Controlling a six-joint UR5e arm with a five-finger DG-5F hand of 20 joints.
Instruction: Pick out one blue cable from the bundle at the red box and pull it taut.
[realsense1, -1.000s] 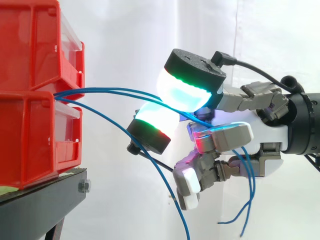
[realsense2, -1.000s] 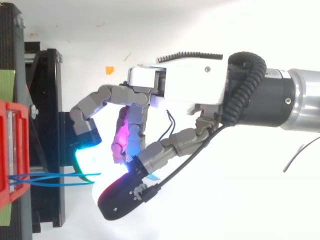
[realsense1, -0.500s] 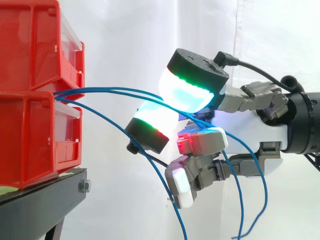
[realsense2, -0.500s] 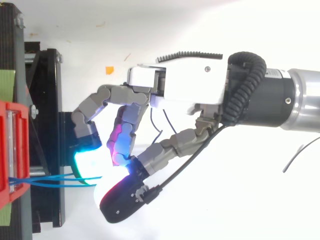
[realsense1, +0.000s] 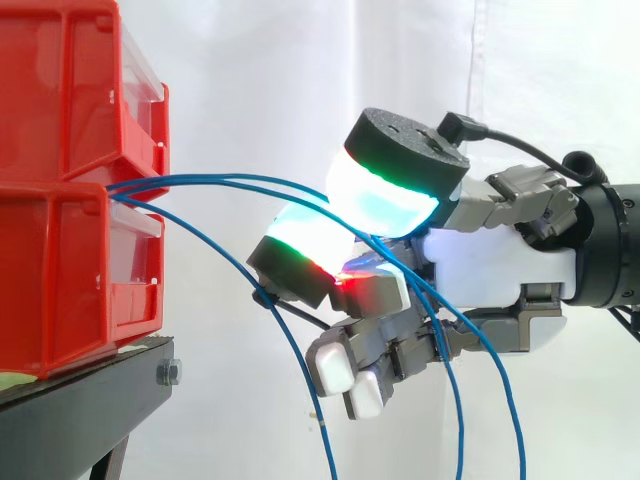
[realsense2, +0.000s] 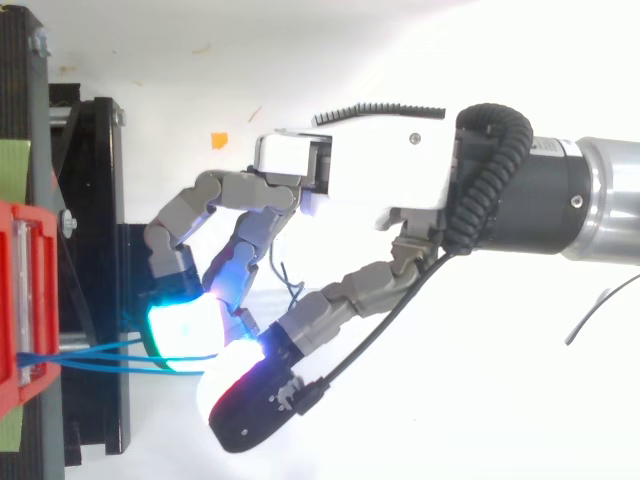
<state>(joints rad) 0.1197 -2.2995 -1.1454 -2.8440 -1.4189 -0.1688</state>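
Several blue cables (realsense1: 230, 180) leave the gap between the two stacked red bins (realsense1: 70, 270) and run away from the bins in shallow arcs into the robot hand (realsense1: 490, 265). The hand sits level with that gap, apart from the bins. Its fingers (realsense1: 385, 195) are curled round the cables, with the glowing pads closed over them. One strand from the bins drops away below the hand, and on the hand's far side more strands hang down. The bins rest on a black stand (realsense1: 80, 410).
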